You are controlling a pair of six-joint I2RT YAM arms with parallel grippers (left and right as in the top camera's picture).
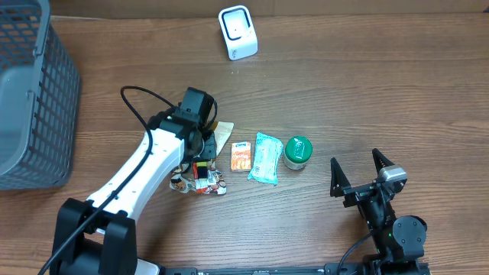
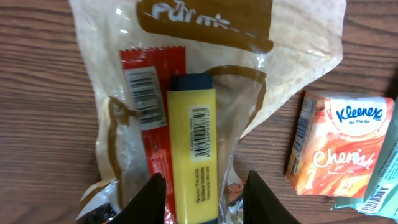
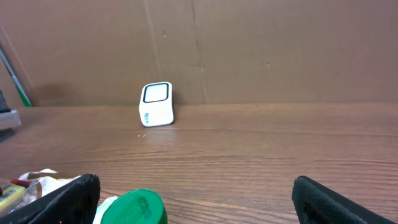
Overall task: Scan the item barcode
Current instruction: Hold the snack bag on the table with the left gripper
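A yellow highlighter (image 2: 193,143) with a barcode label lies on a clear and brown plastic bag (image 2: 292,56), next to a red packet (image 2: 146,93) that also bears a barcode. My left gripper (image 2: 202,180) is down over this pile (image 1: 200,177), left of the table's centre. Its black fingers (image 2: 152,199) stand close on either side of the highlighter, part shut above it. The white scanner (image 1: 238,32) stands upright at the back of the table, also in the right wrist view as the scanner (image 3: 156,104). My right gripper (image 1: 357,172) rests at the front right, open and holding nothing (image 3: 196,186).
An orange Kleenex pack (image 1: 241,156), a teal packet (image 1: 266,158) and a green-lidded jar (image 1: 298,151) lie in a row right of the pile. A grey mesh basket (image 1: 30,99) fills the left edge. A cardboard wall (image 3: 249,50) stands behind the scanner.
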